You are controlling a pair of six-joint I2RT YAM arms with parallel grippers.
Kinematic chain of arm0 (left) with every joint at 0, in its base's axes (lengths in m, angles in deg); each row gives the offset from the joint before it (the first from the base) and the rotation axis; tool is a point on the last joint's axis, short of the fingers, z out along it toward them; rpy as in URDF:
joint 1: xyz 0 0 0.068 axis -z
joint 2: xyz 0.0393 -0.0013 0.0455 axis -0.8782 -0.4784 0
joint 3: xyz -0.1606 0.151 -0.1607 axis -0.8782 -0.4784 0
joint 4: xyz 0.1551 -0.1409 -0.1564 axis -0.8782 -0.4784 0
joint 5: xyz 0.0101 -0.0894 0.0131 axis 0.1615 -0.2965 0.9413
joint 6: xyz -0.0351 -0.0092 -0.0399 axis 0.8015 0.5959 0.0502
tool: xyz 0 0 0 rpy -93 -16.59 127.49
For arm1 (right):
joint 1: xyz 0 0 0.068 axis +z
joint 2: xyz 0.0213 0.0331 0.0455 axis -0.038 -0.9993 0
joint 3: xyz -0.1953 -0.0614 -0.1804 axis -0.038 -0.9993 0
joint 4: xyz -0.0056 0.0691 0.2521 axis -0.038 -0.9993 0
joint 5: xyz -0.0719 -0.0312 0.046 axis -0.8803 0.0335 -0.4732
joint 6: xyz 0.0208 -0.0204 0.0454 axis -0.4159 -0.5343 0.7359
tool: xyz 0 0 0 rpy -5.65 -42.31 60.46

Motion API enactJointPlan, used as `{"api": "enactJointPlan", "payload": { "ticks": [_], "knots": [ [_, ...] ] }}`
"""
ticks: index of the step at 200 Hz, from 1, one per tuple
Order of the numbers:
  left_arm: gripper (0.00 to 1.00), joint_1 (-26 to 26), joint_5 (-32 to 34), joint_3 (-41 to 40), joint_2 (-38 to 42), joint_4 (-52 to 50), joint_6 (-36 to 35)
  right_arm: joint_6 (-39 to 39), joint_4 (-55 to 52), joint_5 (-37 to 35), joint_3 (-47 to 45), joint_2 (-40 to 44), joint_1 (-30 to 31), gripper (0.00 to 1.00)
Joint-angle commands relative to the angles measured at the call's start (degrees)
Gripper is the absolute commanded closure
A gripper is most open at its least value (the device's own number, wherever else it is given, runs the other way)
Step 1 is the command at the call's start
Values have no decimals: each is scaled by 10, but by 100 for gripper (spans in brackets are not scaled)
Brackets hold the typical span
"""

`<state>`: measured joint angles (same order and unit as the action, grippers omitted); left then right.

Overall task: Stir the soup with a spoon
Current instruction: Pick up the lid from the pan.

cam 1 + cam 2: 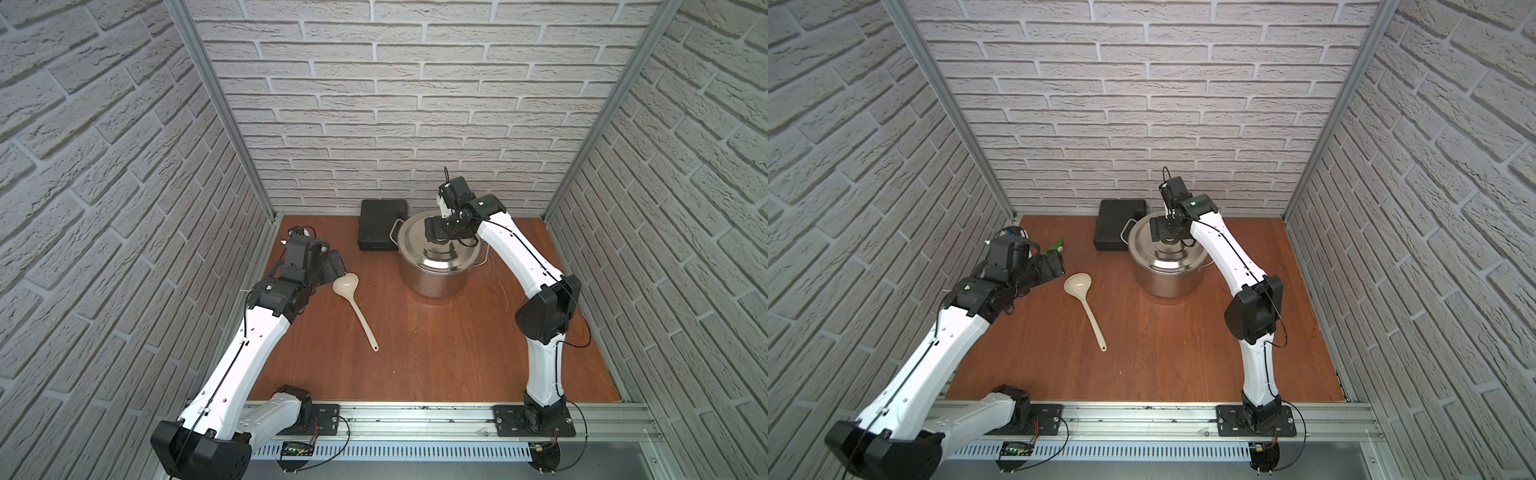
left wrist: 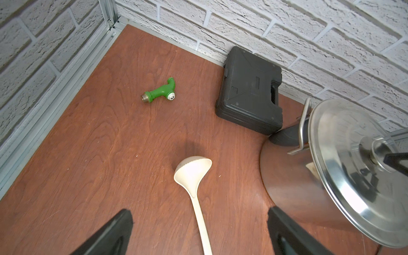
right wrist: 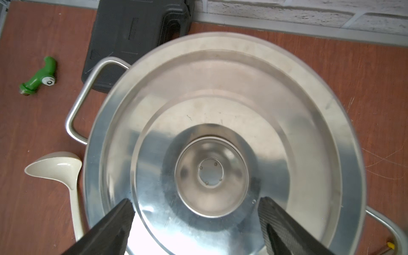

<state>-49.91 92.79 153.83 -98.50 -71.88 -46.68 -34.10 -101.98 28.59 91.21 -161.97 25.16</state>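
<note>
evidently the right gripper hangs open astride the knob of the steel lid that caps the stockpot and bars stirring, while the left gripper, jaws wide, hovers above the cream ladle lying on the table, clear of green tap fitting and black case

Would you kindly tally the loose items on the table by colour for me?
Steel: 2, the pot and its lid
Cream: 1, the ladle
Green: 1, the pipe fitting
Black: 1, the case
Total: 5
</note>
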Motion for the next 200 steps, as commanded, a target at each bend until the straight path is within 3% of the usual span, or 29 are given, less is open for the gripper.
{"api": "enactJointPlan", "payload": {
  "ticks": [1, 113, 145, 200],
  "knots": [
    [2, 0, 12, -8, 5, 1, 5, -5, -13, -20, 27, -11, 2, 11],
    [2, -19, -1, -18, 6, 4, 5, 0, -17, -39, 69, -66, 2, 24],
    [2, -28, -12, -22, 2, 14, 8, 0, -21, -42, 73, -75, 3, 33],
    [2, -30, -17, -27, -1, 19, 13, 4, -29, -47, 72, -73, 6, 56]
  ]
}}
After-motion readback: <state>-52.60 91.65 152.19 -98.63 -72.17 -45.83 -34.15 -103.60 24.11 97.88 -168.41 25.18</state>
